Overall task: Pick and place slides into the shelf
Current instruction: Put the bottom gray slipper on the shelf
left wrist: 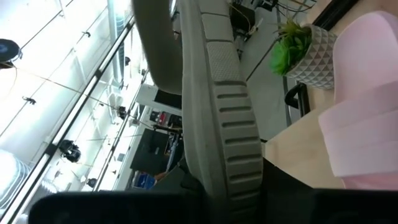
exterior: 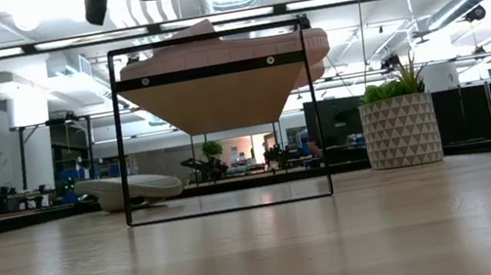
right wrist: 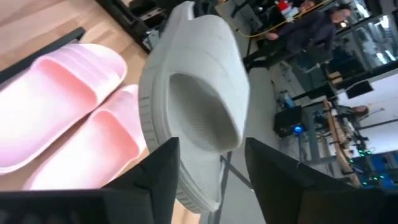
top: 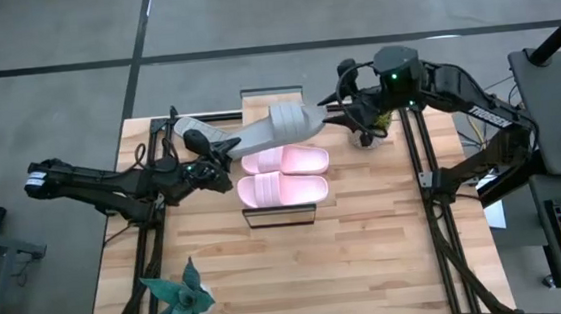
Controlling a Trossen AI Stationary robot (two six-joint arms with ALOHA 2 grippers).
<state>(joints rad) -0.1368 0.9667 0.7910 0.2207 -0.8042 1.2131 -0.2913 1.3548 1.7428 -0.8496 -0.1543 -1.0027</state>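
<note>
- Left gripper (top: 228,153) has the heel of a grey slide (top: 280,127) clamped between its fingers and holds it in the air over the far end of the shelf (top: 279,215), beside the pink pair.
- In the left wrist view that slide (left wrist: 217,118) shows its underside: a thick rubbery sole, stippled, with a run of raised ribs.
- Right gripper (top: 336,100) sits at the slide's toe end, fingers (right wrist: 165,171) spread wide with a clear gap, gripping nothing; the grey toe (right wrist: 193,106) pokes between them, smooth and rounded, one broad strap arching over a dimpled footbed.
- Two pink slides (top: 282,175) lie side by side on the shelf's light wood plank, matte and soft-looking, each with a wide strap.
- Low view: the shelf (exterior: 217,122) is a thin black metal frame under the plank, pink soles (exterior: 315,47) overhanging its edge.
- The second grey slide (top: 198,128) lies on the table behind the shelf; in the low view it (exterior: 130,188) looks long and low.
- A pot (exterior: 401,131) with a triangle-faceted pattern holds a spiky green plant at the far right.
- Another spiky plant (top: 179,300) stands at the table's near left corner.
</note>
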